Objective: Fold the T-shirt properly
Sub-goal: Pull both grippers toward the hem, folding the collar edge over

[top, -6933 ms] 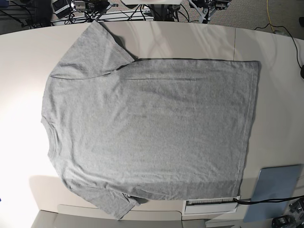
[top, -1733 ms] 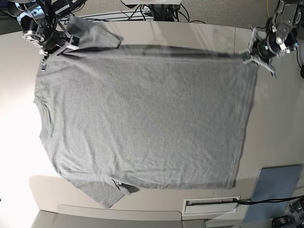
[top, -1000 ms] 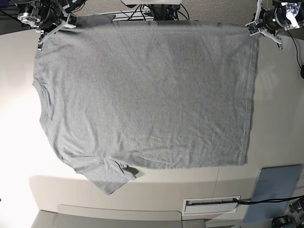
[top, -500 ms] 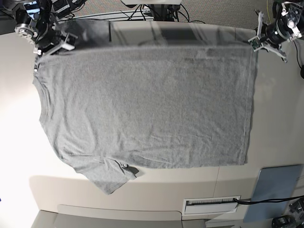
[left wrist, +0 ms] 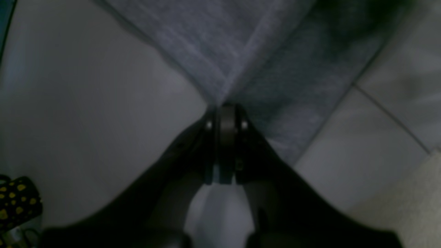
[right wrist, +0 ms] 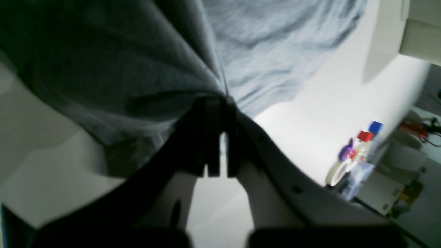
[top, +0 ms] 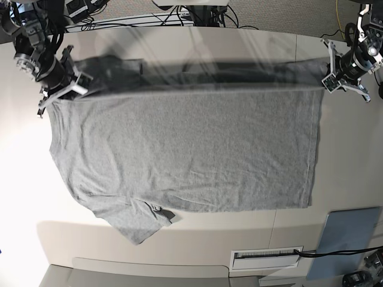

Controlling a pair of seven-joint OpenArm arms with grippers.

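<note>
Over at the left of the base view, the right gripper (top: 51, 91) is clenched on the shoulder corner of the large heather-grey cotton T-shirt (top: 185, 149), its dark fingers pinched flat together with soft marled cloth bunching out of them in the wrist view (right wrist: 217, 100). The fabric fans away from that pinch in loose, shadowed folds. From there the lifted edge of the shirt runs as a blurred, taut band across the smooth, pale, rounded table (top: 179, 245), casting a dark strip of shadow behind it. Below that band the plain knit lies flat on the tabletop, faintly creased, with one short sleeve (top: 140, 221) crumpled and turned under itself at the near edge. A white slotted panel (top: 266, 257) is set into the table toward the front, beside a flat blue-grey rectangular sheet (top: 347, 239). At the far right, the left gripper (top: 328, 81) grasps the hem corner, its jaws tight on a stitched edge that splits into two drooping planes of cloth (left wrist: 225, 106)
</note>
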